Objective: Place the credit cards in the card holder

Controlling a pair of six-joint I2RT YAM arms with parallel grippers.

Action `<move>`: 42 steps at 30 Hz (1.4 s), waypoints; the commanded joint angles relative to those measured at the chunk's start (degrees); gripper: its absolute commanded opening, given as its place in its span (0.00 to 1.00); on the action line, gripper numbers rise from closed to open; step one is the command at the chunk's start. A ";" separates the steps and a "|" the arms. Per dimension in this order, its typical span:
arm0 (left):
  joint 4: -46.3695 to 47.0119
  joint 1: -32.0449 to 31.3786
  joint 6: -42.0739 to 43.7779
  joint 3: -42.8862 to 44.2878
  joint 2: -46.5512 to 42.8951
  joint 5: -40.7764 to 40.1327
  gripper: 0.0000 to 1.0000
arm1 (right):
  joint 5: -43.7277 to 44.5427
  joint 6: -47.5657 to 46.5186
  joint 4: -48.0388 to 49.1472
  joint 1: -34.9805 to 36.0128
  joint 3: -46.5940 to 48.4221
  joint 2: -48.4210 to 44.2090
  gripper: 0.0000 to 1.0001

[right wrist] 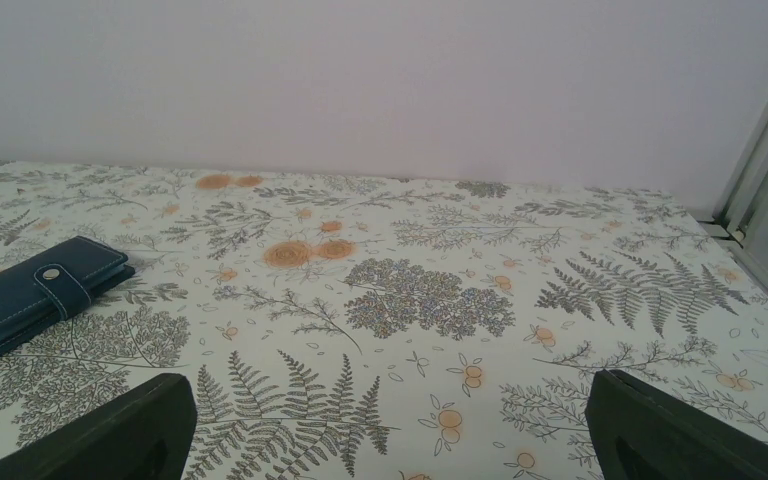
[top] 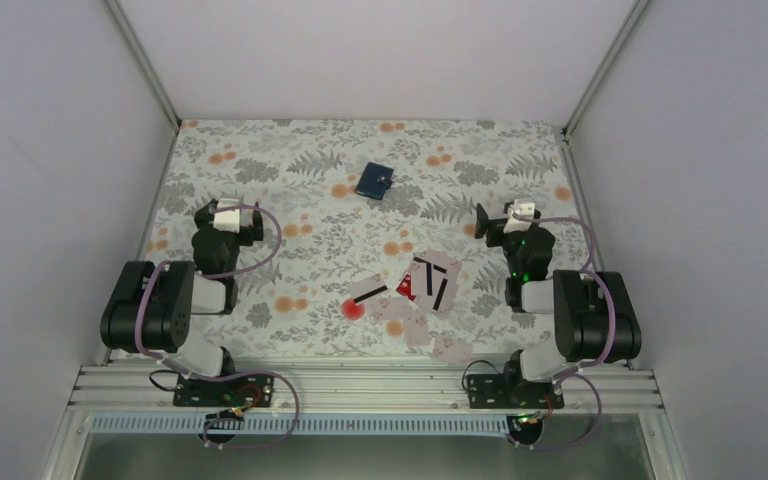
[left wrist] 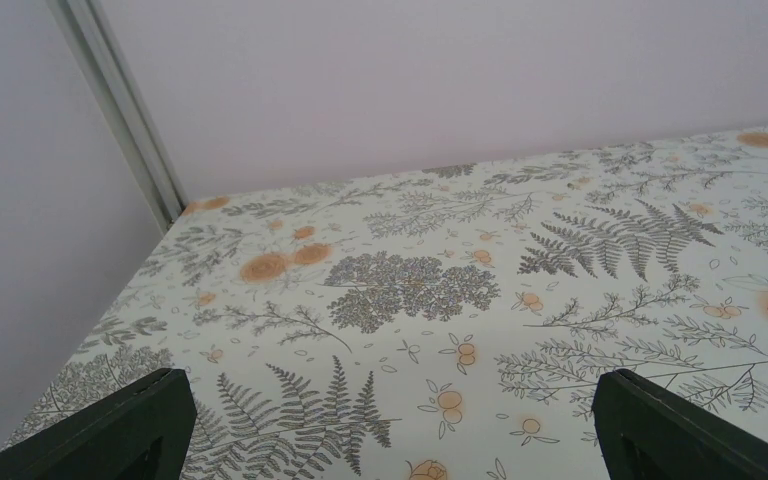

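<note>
The card holder (top: 374, 180), dark navy and closed with its snap tab, lies on the floral table toward the far middle; the right wrist view has the card holder (right wrist: 40, 292) at its left edge. Several credit cards (top: 428, 283) lie loosely overlapped near the front middle, some showing black stripes, one (top: 364, 298) with a red patch. My left gripper (top: 230, 204) (left wrist: 388, 400) is open over bare cloth at the left. My right gripper (top: 508, 208) (right wrist: 390, 400) is open at the right, nothing between its fingers. Both hang well apart from the cards and the holder.
Pale walls enclose the table on three sides, with aluminium posts (top: 145, 62) (top: 605, 62) at the far corners. A metal rail (top: 360, 385) carrying both arm bases runs along the near edge. The floral cloth (top: 290, 170) covers the whole table.
</note>
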 commanded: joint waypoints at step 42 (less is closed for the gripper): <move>-83.50 -0.17 -16.09 54.92 -3.59 -7.33 1.00 | 4.53 10.38 -65.07 -0.39 45.58 -4.23 0.99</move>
